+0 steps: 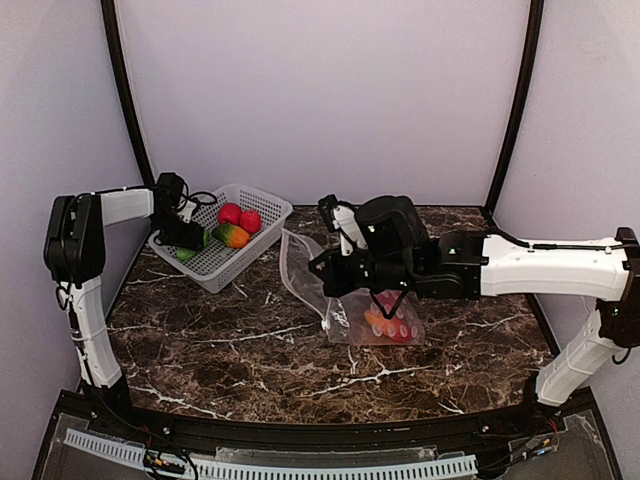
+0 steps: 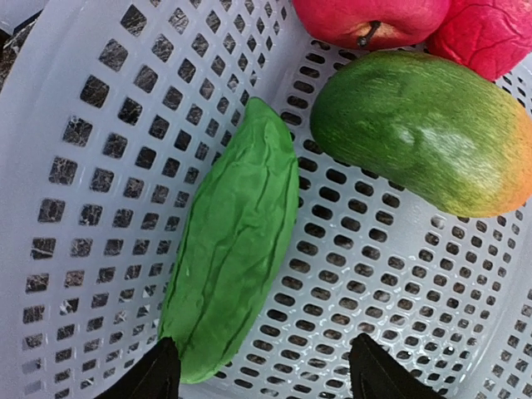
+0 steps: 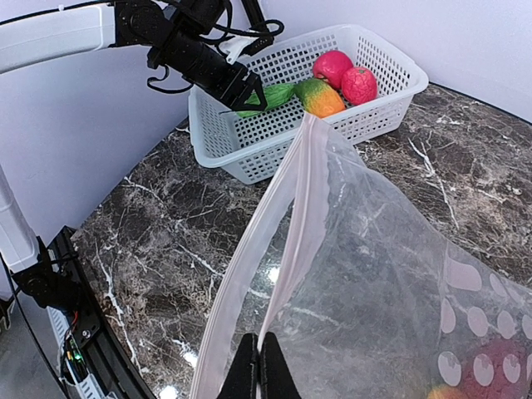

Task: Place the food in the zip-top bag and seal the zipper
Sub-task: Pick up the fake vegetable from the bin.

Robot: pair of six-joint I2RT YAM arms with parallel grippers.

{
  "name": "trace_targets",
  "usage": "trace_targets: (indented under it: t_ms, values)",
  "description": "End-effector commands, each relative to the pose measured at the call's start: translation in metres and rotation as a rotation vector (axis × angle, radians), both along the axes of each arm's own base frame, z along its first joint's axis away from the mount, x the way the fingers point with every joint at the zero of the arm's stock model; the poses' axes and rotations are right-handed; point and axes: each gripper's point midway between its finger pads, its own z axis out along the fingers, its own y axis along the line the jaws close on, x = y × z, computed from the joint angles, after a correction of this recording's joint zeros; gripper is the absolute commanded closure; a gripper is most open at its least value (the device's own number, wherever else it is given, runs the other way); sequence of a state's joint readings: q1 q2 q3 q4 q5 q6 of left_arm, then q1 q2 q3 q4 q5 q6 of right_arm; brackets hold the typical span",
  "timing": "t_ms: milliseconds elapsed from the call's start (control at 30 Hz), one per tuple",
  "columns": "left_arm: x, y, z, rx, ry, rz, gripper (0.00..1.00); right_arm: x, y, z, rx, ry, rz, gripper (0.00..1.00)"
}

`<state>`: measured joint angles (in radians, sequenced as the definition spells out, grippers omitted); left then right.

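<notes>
The left wrist view is showing the left gripper (image 2: pixel 262 378), jaws apart, straddling the green cucumber (image 2: pixel 233 249) end inside the basket (image 2: pixel 91 191). The right wrist view is showing the right gripper (image 3: pixel 258 372) clamping the zipper (image 3: pixel 287 208) of the zip-top bag (image 3: pixel 391 274).

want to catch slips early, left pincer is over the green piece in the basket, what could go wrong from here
1. The green piece sits off-centre between the fingers of the open left pincer, near one. Closing may nudge it across the basket instead of gripping.
2. The right pincer pinches the zip-top bag at one spot on its zipper strip, and the mouth looks narrow. Dropped food could catch the rim.
</notes>
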<state>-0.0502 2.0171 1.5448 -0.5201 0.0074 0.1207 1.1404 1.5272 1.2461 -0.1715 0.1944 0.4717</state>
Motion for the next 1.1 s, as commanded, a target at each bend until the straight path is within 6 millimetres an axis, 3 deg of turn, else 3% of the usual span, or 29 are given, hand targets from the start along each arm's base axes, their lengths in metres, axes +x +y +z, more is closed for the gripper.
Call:
trace_targets:
  t_ms: [0,133,400,533,767,867,1067]
  values:
    - [0.013,0.010,0.006,0.083,-0.017,-0.013,0.31,0.001,-0.003,0.011,0.038,-0.013,-0.003,1.00]
    - [0.014,0.006,-0.005,0.063,0.007,-0.029,0.40,0.003,-0.001,0.009,0.034,-0.005,-0.005,1.00]
    - [0.008,0.003,-0.028,0.061,0.087,-0.054,0.43,0.001,-0.002,0.004,0.037,0.024,-0.008,1.00]
    - [0.007,0.001,-0.032,0.049,0.095,-0.051,0.50,0.002,-0.001,0.000,0.029,0.036,-0.014,1.00]
    - [0.006,-0.001,-0.026,0.044,0.090,-0.065,0.66,0.002,-0.003,-0.001,0.026,0.035,-0.023,1.00]
    - [0.006,-0.011,-0.020,-0.011,0.078,-0.090,0.75,0.003,-0.004,-0.001,0.022,0.034,-0.025,1.00]
    - [0.007,-0.025,0.010,-0.089,0.026,-0.106,0.76,0.004,-0.005,-0.002,0.019,0.035,-0.030,1.00]
